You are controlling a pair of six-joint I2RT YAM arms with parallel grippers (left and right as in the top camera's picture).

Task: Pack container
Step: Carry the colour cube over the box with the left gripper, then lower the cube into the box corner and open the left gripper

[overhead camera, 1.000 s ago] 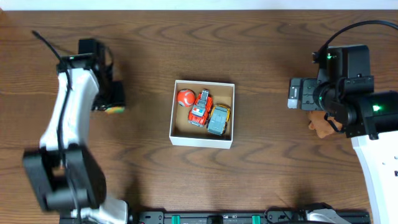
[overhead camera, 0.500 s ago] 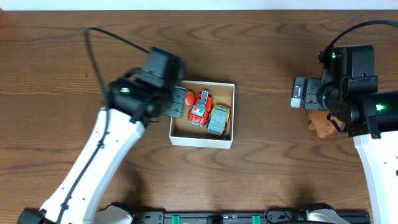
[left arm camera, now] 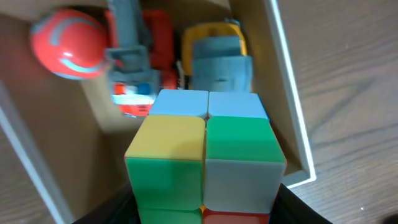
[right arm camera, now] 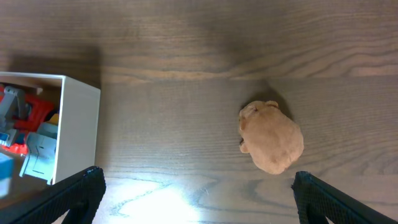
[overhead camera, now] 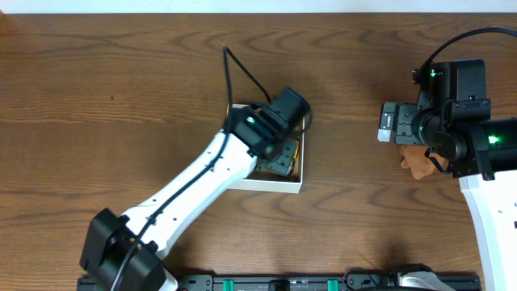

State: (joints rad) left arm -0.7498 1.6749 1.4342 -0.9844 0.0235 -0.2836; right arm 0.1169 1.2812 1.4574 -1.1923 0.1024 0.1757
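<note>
Cardboard container (overhead camera: 275, 184) half hidden by left arm (overhead camera: 202, 174) | left end effector (left arm camera: 205, 205) grips cube (left arm camera: 205, 149) | right end effector (right arm camera: 199, 186) spread wide

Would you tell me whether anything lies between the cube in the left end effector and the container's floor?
Possibly. The cube hangs over the container, close by the grey-and-yellow car and red truck; they may lie partly beneath it. Bare floor shows alongside.

Overhead: fixed, straight down, far; whole table (overhead camera: 161, 73) visible.
Left wrist: close, down into box (left arm camera: 289, 118).
Right wrist: higher, down on table; box at left edge.
Box shared by all views.
</note>
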